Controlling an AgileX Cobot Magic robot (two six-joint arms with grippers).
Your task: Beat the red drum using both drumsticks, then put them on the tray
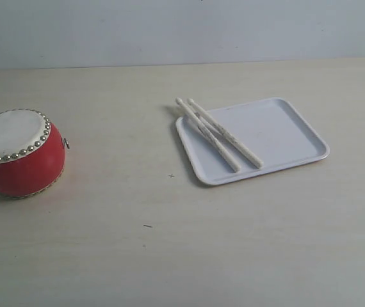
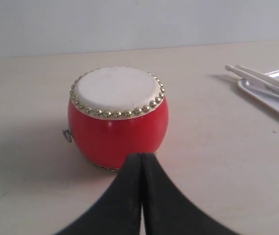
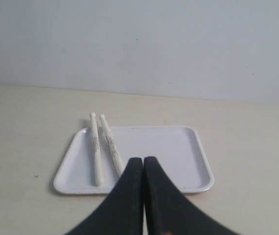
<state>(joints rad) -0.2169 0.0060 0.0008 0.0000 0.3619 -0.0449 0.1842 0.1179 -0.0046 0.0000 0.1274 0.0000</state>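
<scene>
The red drum (image 1: 19, 153) stands upright at the table's left, its off-white skin ringed with brass studs; in the left wrist view the drum (image 2: 117, 117) sits just beyond my left gripper (image 2: 142, 155), which is shut and empty. The white tray (image 1: 278, 131) lies right of centre. Two pale drumsticks (image 1: 218, 134) lie side by side on its left part, tips poking over the far-left rim. In the right wrist view the tray (image 3: 178, 152) and drumsticks (image 3: 103, 147) lie ahead of my right gripper (image 3: 143, 159), shut on nothing. Neither gripper shows in the exterior view.
The pale wooden table (image 1: 170, 243) runs back to a plain light wall (image 1: 182, 25). A few small dark specks (image 1: 147, 226) mark the tabletop between drum and tray.
</scene>
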